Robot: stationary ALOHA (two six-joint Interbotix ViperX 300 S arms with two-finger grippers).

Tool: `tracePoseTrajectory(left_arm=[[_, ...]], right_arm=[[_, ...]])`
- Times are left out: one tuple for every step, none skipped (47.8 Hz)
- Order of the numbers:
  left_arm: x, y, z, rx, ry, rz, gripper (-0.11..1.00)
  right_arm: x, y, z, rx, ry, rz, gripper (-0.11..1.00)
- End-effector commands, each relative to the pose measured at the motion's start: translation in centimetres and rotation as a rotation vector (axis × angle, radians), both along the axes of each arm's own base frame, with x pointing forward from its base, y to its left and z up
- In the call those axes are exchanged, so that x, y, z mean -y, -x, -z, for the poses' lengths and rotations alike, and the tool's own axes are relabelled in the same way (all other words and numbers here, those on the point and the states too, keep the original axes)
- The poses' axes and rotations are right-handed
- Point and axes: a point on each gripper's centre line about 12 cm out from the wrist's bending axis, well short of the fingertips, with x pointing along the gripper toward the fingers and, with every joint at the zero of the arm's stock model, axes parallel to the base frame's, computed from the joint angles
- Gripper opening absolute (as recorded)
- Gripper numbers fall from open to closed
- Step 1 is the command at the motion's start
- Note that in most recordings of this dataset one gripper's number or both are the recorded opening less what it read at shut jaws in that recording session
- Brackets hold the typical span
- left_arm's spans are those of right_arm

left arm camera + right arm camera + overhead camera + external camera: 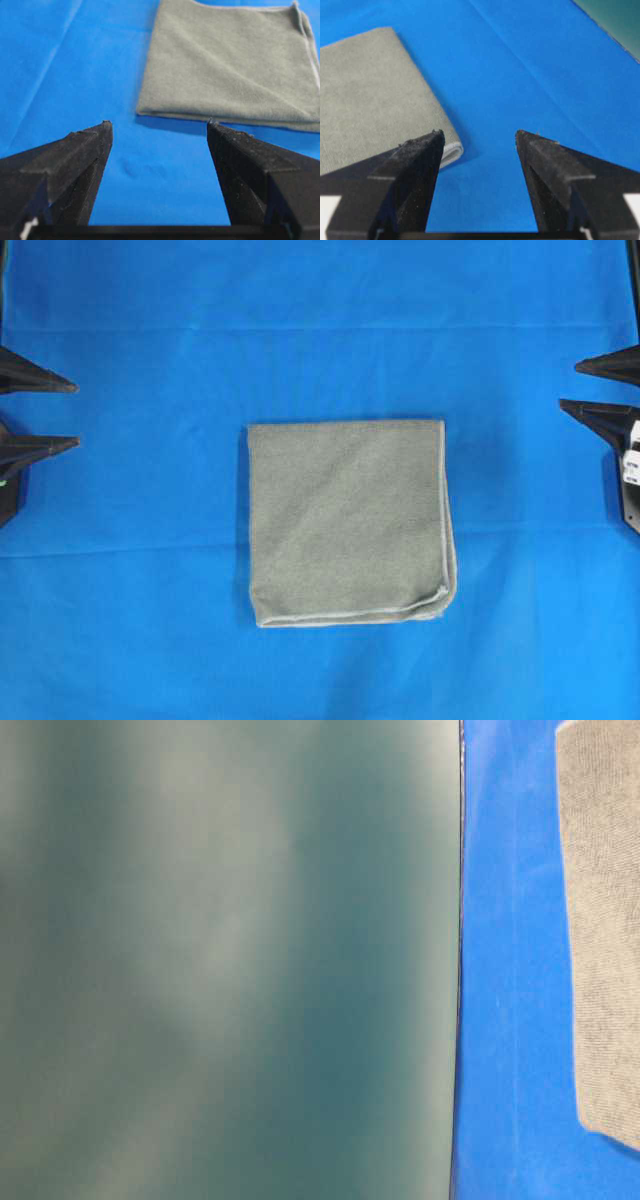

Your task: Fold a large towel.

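Folded grey-green microfibre towel point(348, 522) lies between released left gripper point(68, 413) and right gripper point(588, 387); a careless regrasp could unravel its layers.

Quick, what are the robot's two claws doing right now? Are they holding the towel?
Left gripper: open, holding nothing, short of the towel.
Right gripper: open, holding nothing, beside the towel's edge.

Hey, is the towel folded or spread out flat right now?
Folded: the towel is a compact square, with doubled layers showing at its corner in the right wrist view.
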Motion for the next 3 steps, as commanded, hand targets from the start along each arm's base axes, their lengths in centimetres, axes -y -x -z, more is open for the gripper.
tracePoseTrajectory(left_arm=[[-0.05, -0.19, -0.20, -0.003, 0.003, -0.002, 0.73], [-0.05, -0.19, -0.20, -0.003, 0.003, -0.002, 0.73], [-0.05, -0.19, -0.20, -0.003, 0.003, -0.002, 0.73]], right_arm=[[-0.02, -0.21, -0.36, 0.002, 0.007, 0.002, 0.62], [-0.02, -0.21, -0.36, 0.002, 0.007, 0.002, 0.62], [-0.02, -0.21, -0.36, 0.002, 0.007, 0.002, 0.62]])
